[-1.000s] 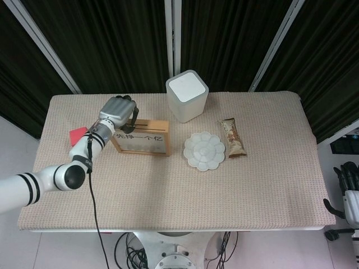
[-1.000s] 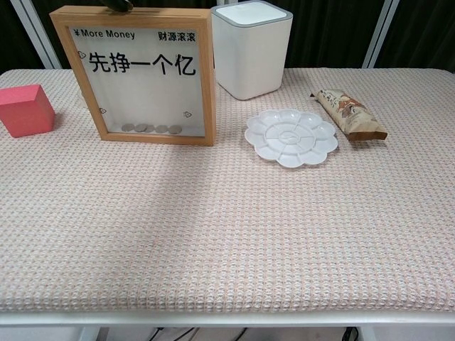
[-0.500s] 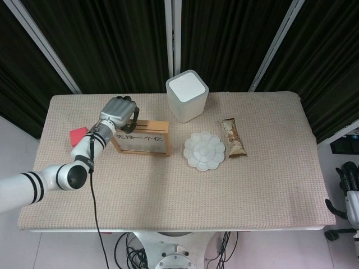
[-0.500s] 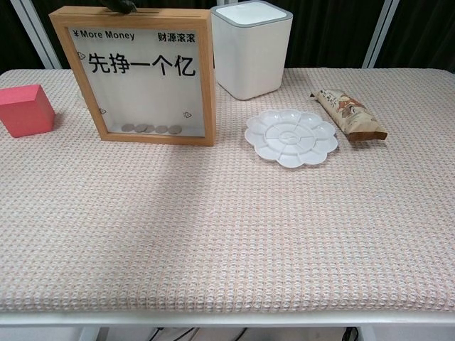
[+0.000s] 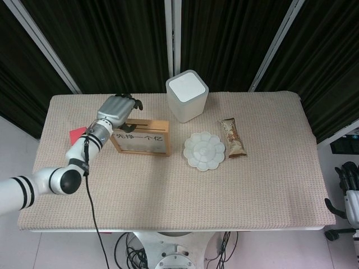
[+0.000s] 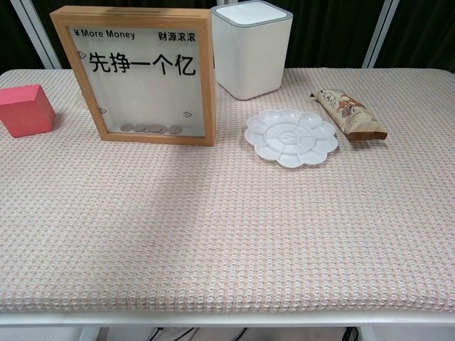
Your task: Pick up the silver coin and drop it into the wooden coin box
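The wooden coin box (image 6: pixel 135 74) stands upright at the back left of the table, also seen from above as the coin box (image 5: pixel 141 137). Several silver coins (image 6: pixel 150 128) lie in a row at its bottom behind the clear pane. I see no loose coin on the cloth. My left hand (image 5: pixel 116 107) hovers above the box's top left corner, its fingers (image 5: pixel 133 103) apart and off the box, with nothing visible in them. The chest view does not show it. My right hand (image 5: pixel 349 188) hangs off the table's right side, holding nothing.
A white square bin (image 5: pixel 186 95) stands behind and right of the box. A white flower-shaped palette (image 6: pixel 291 137) and a snack packet (image 6: pixel 350 114) lie to the right. A red block (image 6: pixel 25 109) sits left of the box. The tabletop (image 6: pixel 227 227) is covered in woven cloth.
My left hand has opened wider above the top of the coin box; its dark fingertips no longer show at the box's top edge in the chest view.
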### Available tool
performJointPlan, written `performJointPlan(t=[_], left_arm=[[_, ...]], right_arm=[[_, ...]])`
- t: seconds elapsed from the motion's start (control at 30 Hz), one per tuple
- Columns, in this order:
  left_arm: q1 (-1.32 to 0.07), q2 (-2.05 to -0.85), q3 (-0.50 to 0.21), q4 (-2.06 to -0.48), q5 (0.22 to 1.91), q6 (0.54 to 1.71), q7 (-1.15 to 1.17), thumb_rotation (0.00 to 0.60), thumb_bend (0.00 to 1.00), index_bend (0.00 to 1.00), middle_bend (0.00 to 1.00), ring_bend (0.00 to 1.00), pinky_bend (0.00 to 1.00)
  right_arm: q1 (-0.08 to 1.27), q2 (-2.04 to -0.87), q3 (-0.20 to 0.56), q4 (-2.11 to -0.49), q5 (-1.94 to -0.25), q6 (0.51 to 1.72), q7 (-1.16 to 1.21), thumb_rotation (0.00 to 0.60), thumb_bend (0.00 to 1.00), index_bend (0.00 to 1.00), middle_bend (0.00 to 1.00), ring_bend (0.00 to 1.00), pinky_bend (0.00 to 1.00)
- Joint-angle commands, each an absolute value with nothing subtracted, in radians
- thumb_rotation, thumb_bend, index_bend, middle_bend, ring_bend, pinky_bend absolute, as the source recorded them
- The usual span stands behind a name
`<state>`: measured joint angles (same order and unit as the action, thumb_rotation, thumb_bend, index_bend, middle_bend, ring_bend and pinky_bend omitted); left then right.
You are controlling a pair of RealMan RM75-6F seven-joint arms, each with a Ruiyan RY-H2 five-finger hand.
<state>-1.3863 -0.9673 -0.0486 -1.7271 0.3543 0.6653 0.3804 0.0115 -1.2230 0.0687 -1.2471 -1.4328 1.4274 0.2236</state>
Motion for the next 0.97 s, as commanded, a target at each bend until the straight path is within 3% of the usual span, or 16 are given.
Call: performJointPlan(t=[0.03, 0.13, 0.2, 0.3, 0.4, 0.57, 0.77, 0.97], left_arm=[[-1.271, -0.896, -0.097, -1.885, 0.525, 0.851, 0.31, 0.6, 0.27, 0.27, 0.24, 0.09, 0.18], [-1.109, -0.864, -0.068, -2.011, 0.77, 1.1, 0.285, 0.6, 0.2, 0.27, 0.24, 0.09, 0.18], [-0.97, -0.872, -0.006, -2.036, 0.981, 1.288, 0.279, 0.6, 0.17, 0.27, 0.23, 0.09, 0.17], [-0.774, -0.915, 0.1, -1.974, 1.238, 1.504, 0.251, 0.6, 0.14, 0.25, 0.22, 0.08, 0.17], [-0.613, -0.97, 0.176, -1.85, 1.388, 1.647, 0.195, 0.6, 0.14, 0.19, 0.17, 0.05, 0.14], [-0.439, -1.053, 0.226, -1.659, 1.466, 1.754, 0.143, 0.597, 0.31, 0.14, 0.07, 0.0, 0.1], [-0.317, -1.136, 0.216, -1.505, 1.454, 1.764, 0.116, 0.529, 0.19, 0.11, 0.06, 0.0, 0.09], [-0.249, -1.191, 0.195, -1.393, 1.428, 1.7, 0.053, 0.509, 0.15, 0.1, 0.06, 0.0, 0.08]], right_arm=[[0.01, -1.22, 0.069, -1.248, -1.434, 1.432, 0.227, 0.6, 0.23, 0.0, 0.0, 0.0, 0.0], [0.008, -1.219, 0.069, -1.244, -1.434, 1.433, 0.235, 0.6, 0.23, 0.0, 0.0, 0.0, 0.0], [0.006, -1.22, 0.066, -1.239, -1.436, 1.434, 0.239, 0.6, 0.23, 0.0, 0.0, 0.0, 0.0], [0.004, -1.221, 0.063, -1.236, -1.445, 1.442, 0.238, 0.6, 0.23, 0.0, 0.0, 0.0, 0.0], [0.001, -1.226, 0.061, -1.235, -1.462, 1.468, 0.23, 0.6, 0.23, 0.0, 0.0, 0.0, 0.0], [-0.003, -1.228, 0.062, -1.25, -1.483, 1.506, 0.193, 0.6, 0.23, 0.0, 0.0, 0.0, 0.0], [-0.003, -1.223, 0.064, -1.294, -1.505, 1.542, 0.114, 0.6, 0.23, 0.0, 0.0, 0.0, 0.0], [0.002, -1.215, 0.059, -1.333, -1.515, 1.54, 0.063, 0.6, 0.23, 0.0, 0.0, 0.0, 0.0]])
